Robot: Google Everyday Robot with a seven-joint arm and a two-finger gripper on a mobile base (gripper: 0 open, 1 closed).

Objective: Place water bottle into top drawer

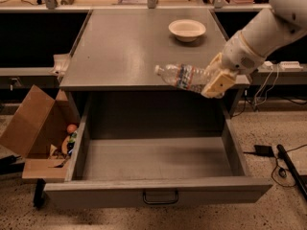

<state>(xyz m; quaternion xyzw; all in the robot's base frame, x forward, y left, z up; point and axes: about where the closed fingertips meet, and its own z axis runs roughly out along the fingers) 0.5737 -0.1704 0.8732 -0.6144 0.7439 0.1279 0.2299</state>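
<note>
Camera view: the gripper (215,83) clamps the water bottle (182,76) by its base, nearly horizontal. Both hover over the open top drawer (96,193).

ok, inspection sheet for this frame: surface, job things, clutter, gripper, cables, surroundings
Surface: grey cabinet top, carrying only a cream bowl at back right.
Job things: water bottle held roughly level over the cabinet's front edge, cap pointing left; top drawer pulled open, nothing seen inside.
Clutter: open cardboard box left of the drawer, small items inside.
Gripper: gripper shut on the bottle's base end, right of centre.
Cables: floor cables at right.
Surroundings: speckled floor; benches behind.
</note>
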